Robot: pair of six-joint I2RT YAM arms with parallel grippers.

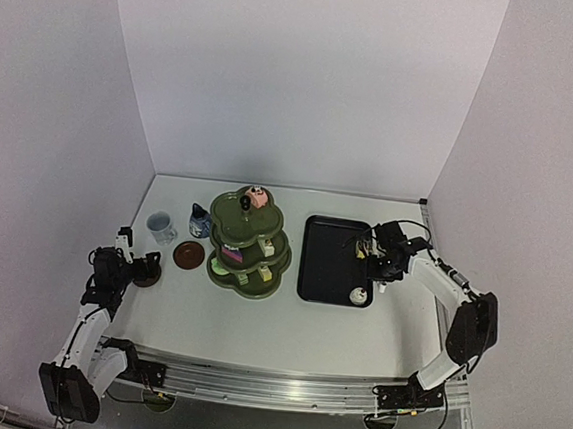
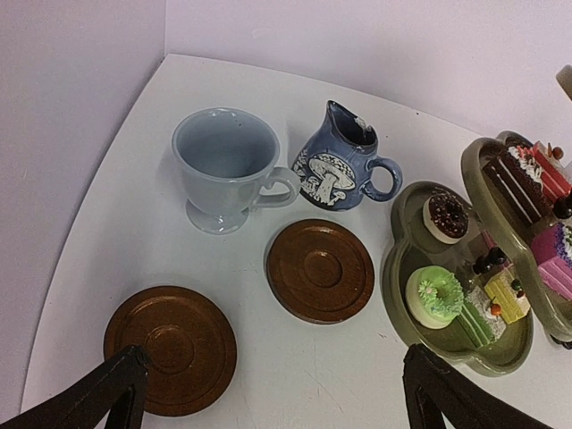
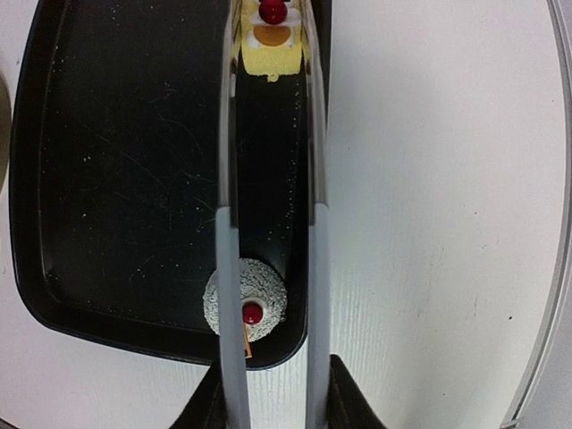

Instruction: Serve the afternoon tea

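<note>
The dark green three-tier stand carries several small cakes, among them a green doughnut on its bottom tier. The pale blue mug and the blue-and-white pot stand side by side. Two brown coasters lie in front of them. My left gripper hovers open over the nearer coaster. My right gripper is shut on the metal tongs, whose tips flank a yellow cake over the tray. A white round cake with a cherry lies in the tray's near right corner.
The black rectangular tray lies right of the stand, its right edge under the tongs. White walls close in the table at the back and on both sides. The table's straight edge runs close on the right.
</note>
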